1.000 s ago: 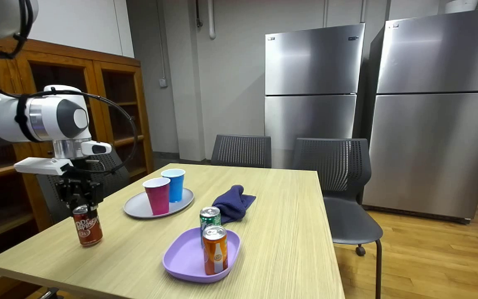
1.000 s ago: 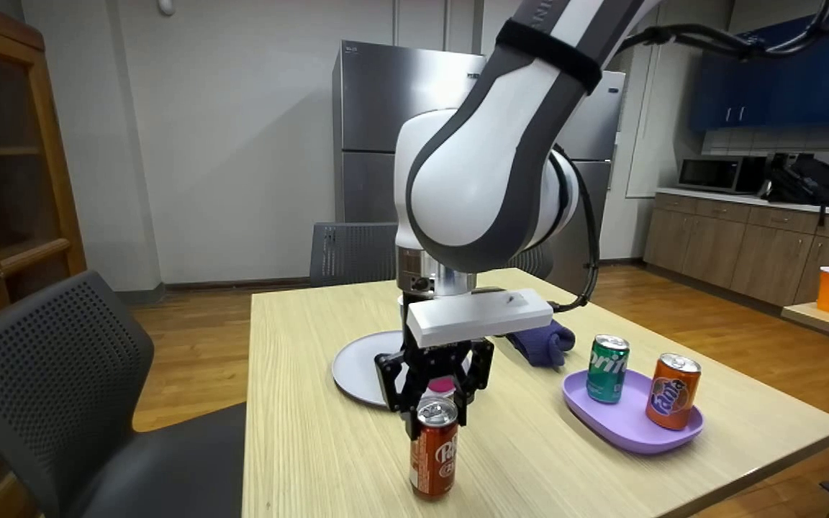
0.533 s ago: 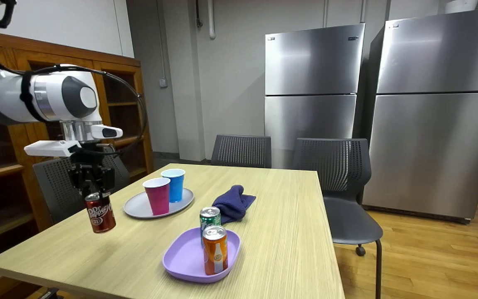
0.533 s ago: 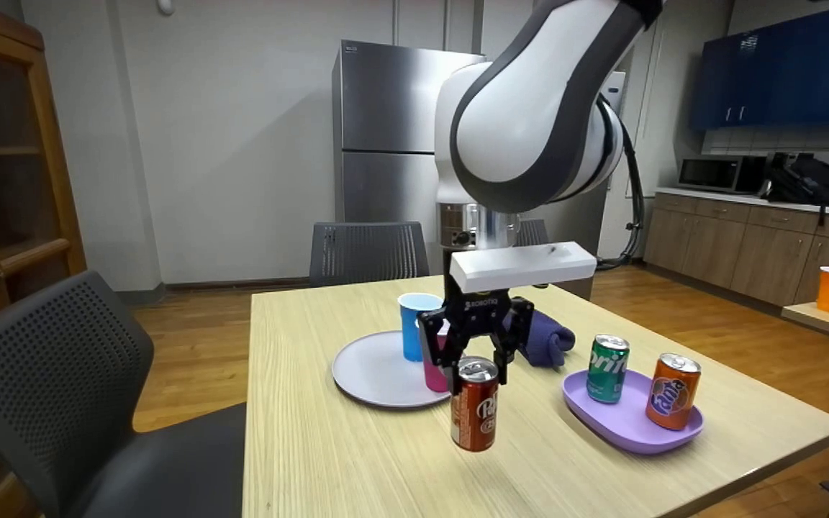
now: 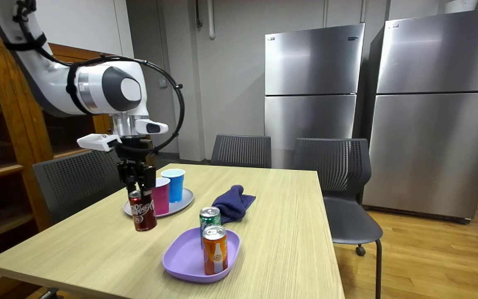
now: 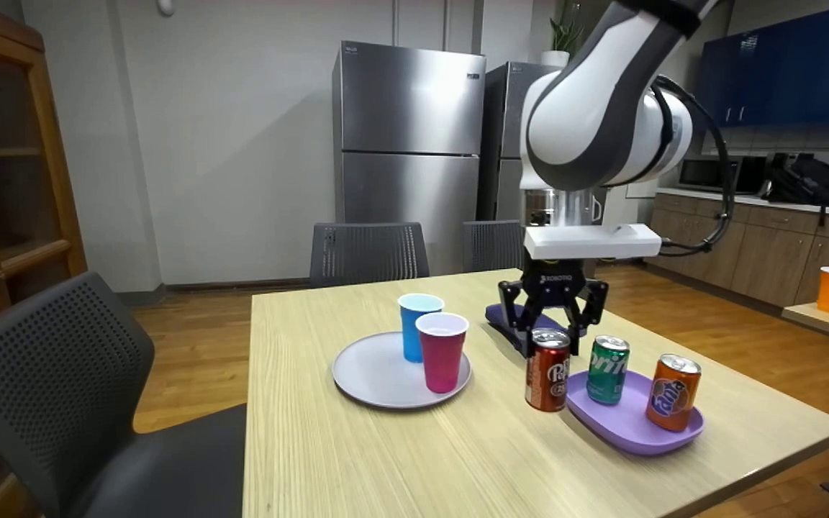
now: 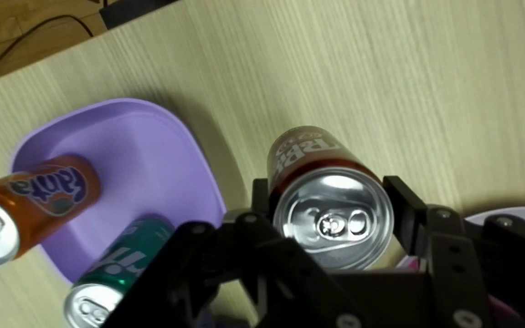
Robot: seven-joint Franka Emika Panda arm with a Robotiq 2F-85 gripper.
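Across the pale tabletop (image 6: 357,460) sit a purple tray (image 6: 619,426) and a grey plate (image 6: 371,378). Above the gap between their edges, my fingers (image 7: 403,212) pinch a Dr Pepper can (image 6: 547,373) near its top.

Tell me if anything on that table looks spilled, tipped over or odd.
Nothing really stands out. The tool grips the Dr Pepper can, the Sprite can and Fanta can stand upright on the purple tray, and I see no spill. Only the navy cloth lies rumpled near the tray.
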